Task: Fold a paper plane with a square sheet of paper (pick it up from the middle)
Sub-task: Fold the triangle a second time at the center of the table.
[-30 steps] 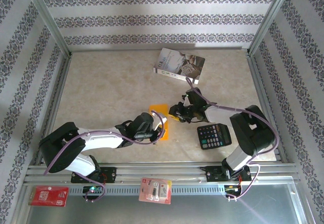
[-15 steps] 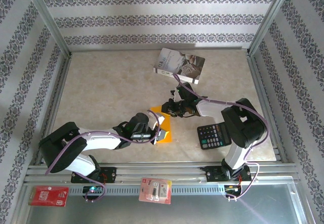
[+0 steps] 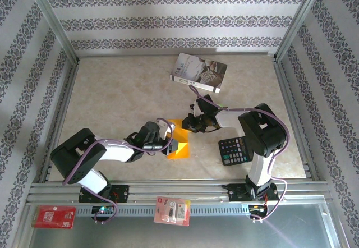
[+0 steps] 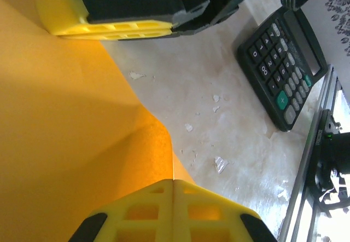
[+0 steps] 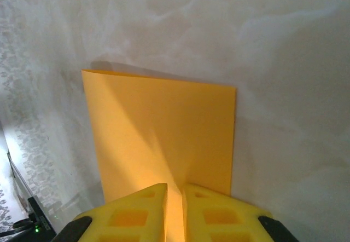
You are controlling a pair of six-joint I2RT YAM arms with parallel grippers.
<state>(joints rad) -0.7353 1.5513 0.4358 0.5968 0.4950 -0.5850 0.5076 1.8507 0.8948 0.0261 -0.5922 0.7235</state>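
Paper [image 3: 180,150], orange, sits at the middle of the table [image 3: 112,102], towards its near edge, in the view from above. Both arms reach to it. The left gripper [image 3: 170,145] meets its left edge and the right gripper [image 3: 189,125] meets its far right corner. From this height I cannot tell how either pair of jaws stands. A calculator [image 3: 236,150] lies just right of the paper, apart from it. A book [image 3: 199,72] lies well beyond, towards the back of the table.

In the left wrist view the left gripper [image 4: 173,190] has its yellow fingers pressed flat together. A thin edge of the paper [image 4: 65,143] runs into the seam between them, so it is clamped on the paper. The sheet spreads over the left side with a soft bend in it. Above, a yellow finger [image 4: 98,23] of the right gripper touches the paper's far edge. Small white scraps [image 4: 219,162] dot the table [image 4: 219,105], and the calculator [image 4: 281,69] lies to the right.

In the right wrist view the right gripper [image 5: 174,201] is nearly closed and its narrow gap is filled with orange: it pinches the near edge of the paper [image 5: 158,127]. The sheet stretches away as a rectangle. Its far left corner is lifted a little above the table [image 5: 273,61], with a shadow under that edge.
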